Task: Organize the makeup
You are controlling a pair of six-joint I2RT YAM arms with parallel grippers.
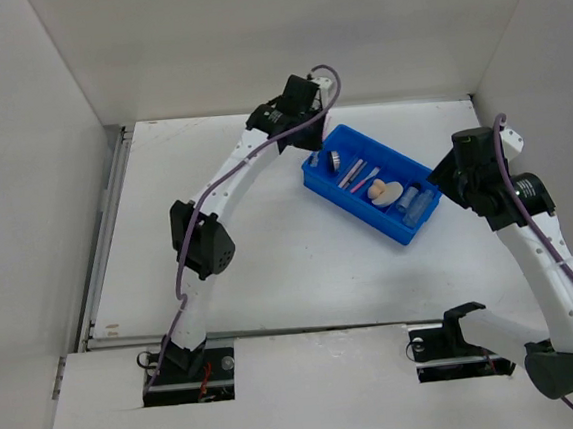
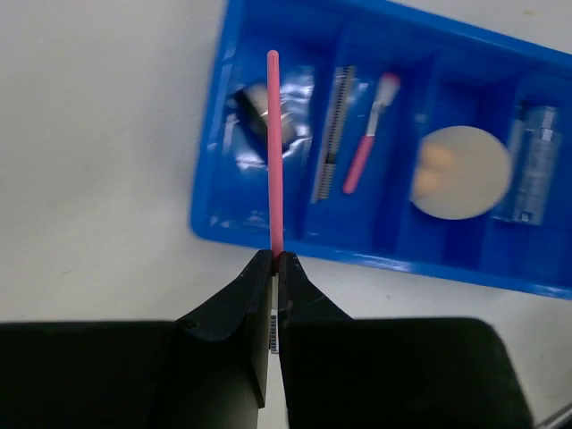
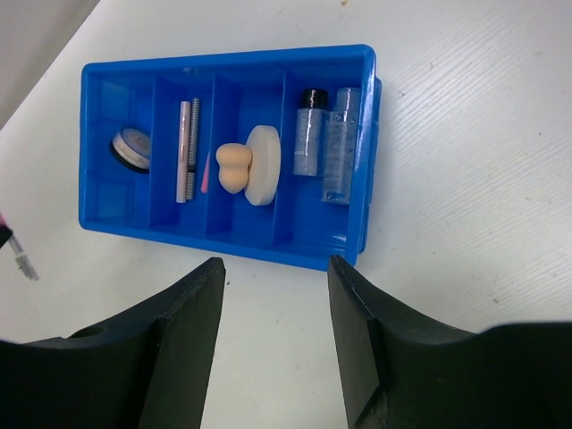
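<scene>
One pink stick [image 2: 273, 152] held, compact [image 2: 250, 112], sponge [image 3: 234, 168], tray [image 2: 375, 248] beyond

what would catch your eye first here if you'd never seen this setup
The bright blue tray sits on the white table, its compartments holding a beige sponge and clear bottles. The left gripper is shut on a pink slim stick that juts out over the tray's end compartment. The right gripper hangs open beside the tray.

Left hand [image 2: 275, 259] pinching pink slim stick [image 2: 273, 152], arm stretched forward; right hand [image 3: 275, 268] half open, raised.
</scene>
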